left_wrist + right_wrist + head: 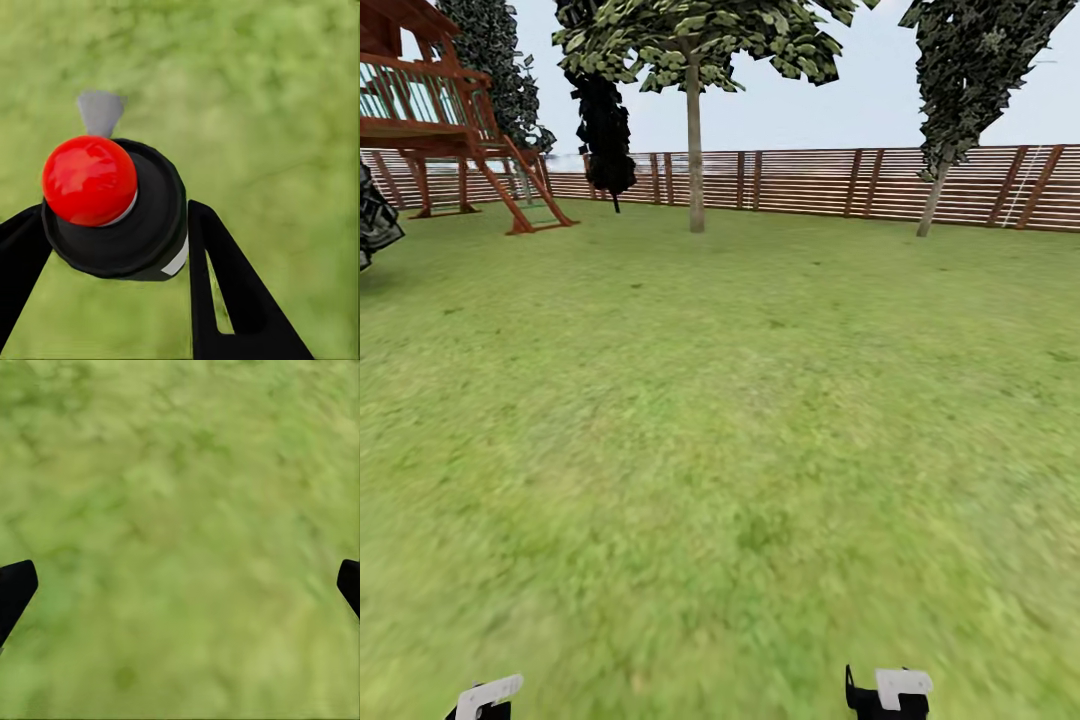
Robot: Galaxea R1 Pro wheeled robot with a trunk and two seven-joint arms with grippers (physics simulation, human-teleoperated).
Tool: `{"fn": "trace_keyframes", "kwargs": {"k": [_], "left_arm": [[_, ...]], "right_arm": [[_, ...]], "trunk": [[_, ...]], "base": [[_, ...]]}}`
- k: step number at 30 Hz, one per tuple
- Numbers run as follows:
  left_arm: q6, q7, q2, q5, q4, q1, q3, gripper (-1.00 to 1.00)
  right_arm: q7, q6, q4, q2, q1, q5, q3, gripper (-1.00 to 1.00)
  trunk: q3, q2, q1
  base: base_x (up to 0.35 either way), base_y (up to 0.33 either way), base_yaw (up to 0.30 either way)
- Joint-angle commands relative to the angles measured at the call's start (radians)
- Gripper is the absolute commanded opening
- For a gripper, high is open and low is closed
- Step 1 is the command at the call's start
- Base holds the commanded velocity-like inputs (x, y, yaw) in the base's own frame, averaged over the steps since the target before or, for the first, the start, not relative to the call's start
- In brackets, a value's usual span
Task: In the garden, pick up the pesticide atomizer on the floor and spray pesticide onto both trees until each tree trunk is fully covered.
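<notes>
The pesticide atomizer [90,180], a black round body with a shiny red cap and a grey nozzle, sits between the black fingers of my left gripper [112,232], which is shut on it above the grass floor [285,112]. My right gripper [180,585] is open over bare grass, with only its fingertips [16,585] at the picture's sides. Far ahead in the garden stands a tree with a straight grey-tan trunk [695,150] and a green crown. A second tree with a slanting trunk [933,205] stands at the right by the fence. Both wrists [485,695] [890,690] peek in at the head view's lower edge.
A brown slat fence [810,180] closes the lawn at the back. A wooden play tower [440,110] with ladders stands at the back left, with a dark leafy bush [605,130] beside it. Wide grass [720,420] lies between me and the trees.
</notes>
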Motion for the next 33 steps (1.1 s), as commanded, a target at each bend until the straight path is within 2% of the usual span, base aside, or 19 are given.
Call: {"fn": "trace_keyframes", "kwargs": {"k": [1,33], "left_arm": [[0.0,0.0,0.0,0.0,0.0,0.0,0.0,-1.0],[0.0,0.0,0.0,0.0,0.0,0.0,0.0,-1.0]], "right_arm": [[0.0,0.0,0.0,0.0,0.0,0.0,0.0,1.0],[0.0,0.0,0.0,0.0,0.0,0.001,0.0,1.0]], "trunk": [[0.0,0.0,0.0],[0.0,0.0,0.0]], "base": [[0.338,0.0,0.0],[0.338,0.0,0.0]]}}
